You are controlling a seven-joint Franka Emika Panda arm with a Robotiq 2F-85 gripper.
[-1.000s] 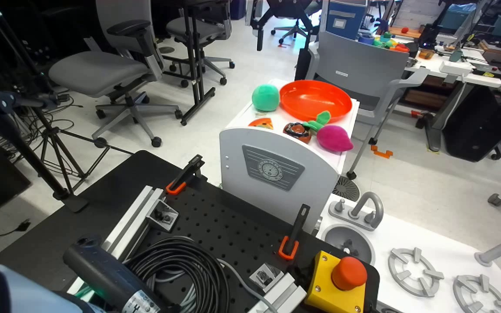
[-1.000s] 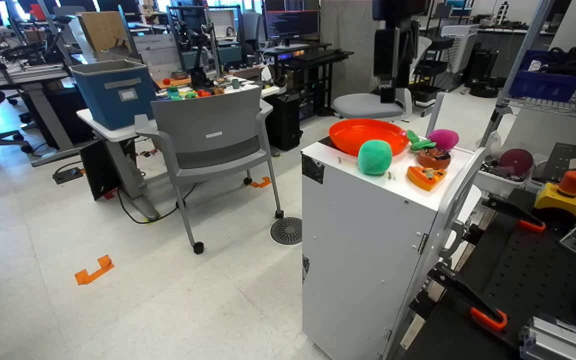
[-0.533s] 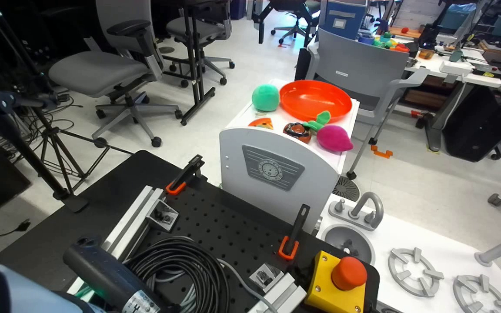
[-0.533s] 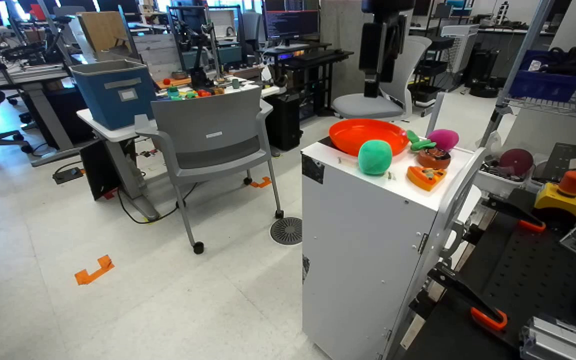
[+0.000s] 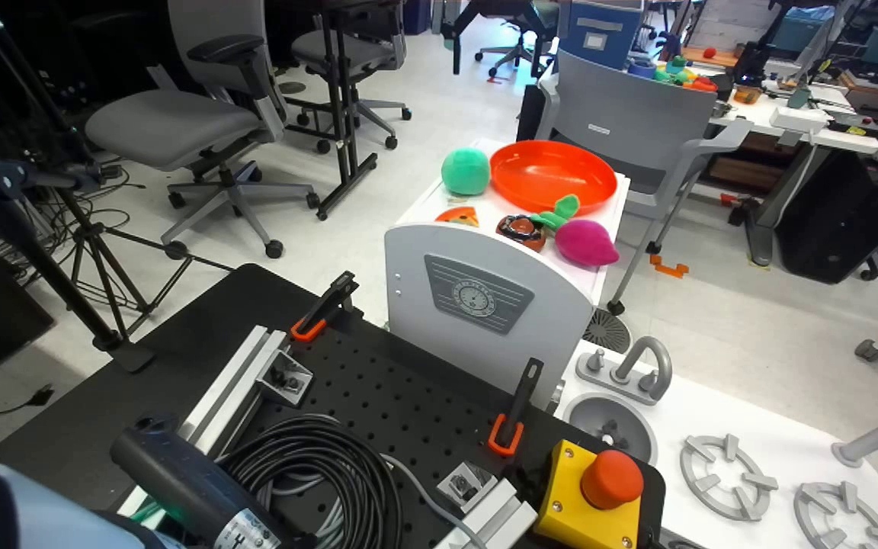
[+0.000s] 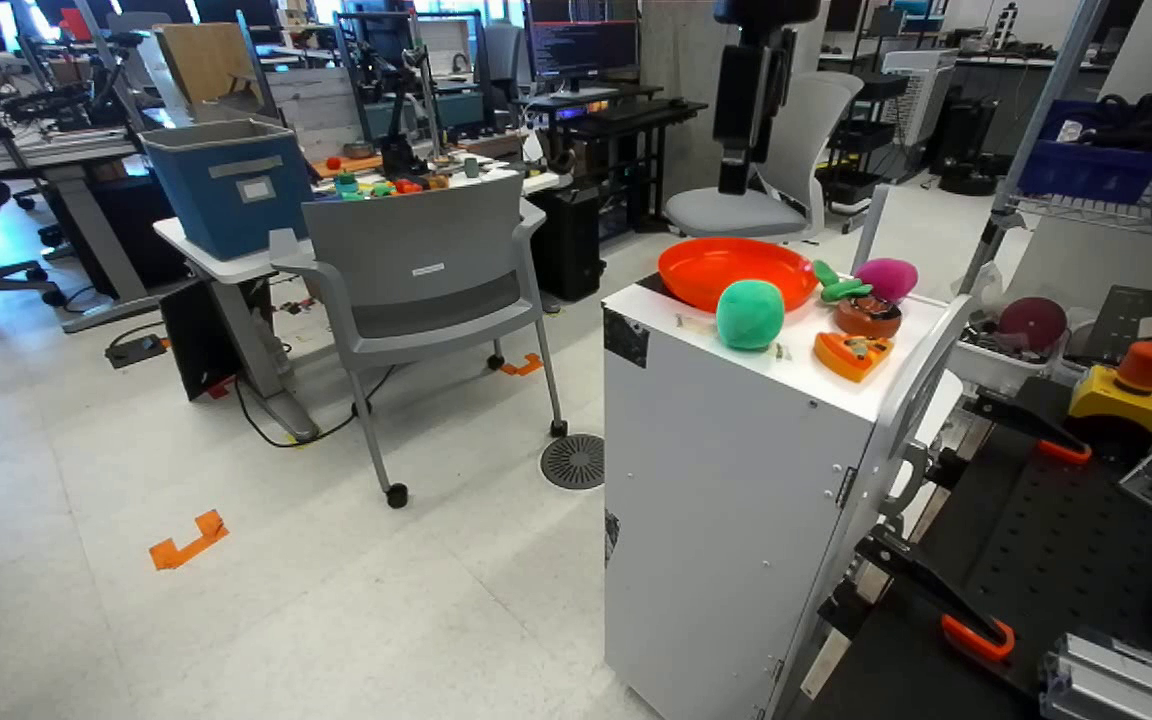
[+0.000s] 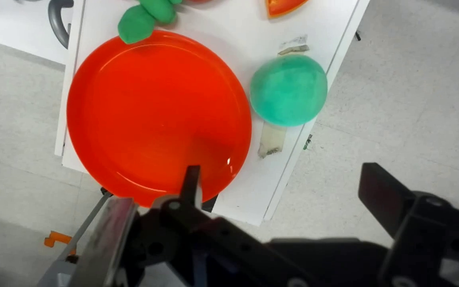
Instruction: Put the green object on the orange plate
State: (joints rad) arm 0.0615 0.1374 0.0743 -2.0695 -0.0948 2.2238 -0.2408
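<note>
Teal-green, the ball [image 7: 288,90], perhaps touching the orange-red dish [image 7: 157,113], awaits approach, so the empty, wide-spread gripper [image 7: 282,175] should shift over it and descend.

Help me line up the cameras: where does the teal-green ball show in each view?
In an exterior view: teal-green ball, upper middle, left of the orange dish.
In an exterior view: teal-green ball, right of centre, partly hiding the orange dish.
In the wrist view: teal-green ball, upper half, right of the orange dish.
Shared landmark: the orange dish.
</note>
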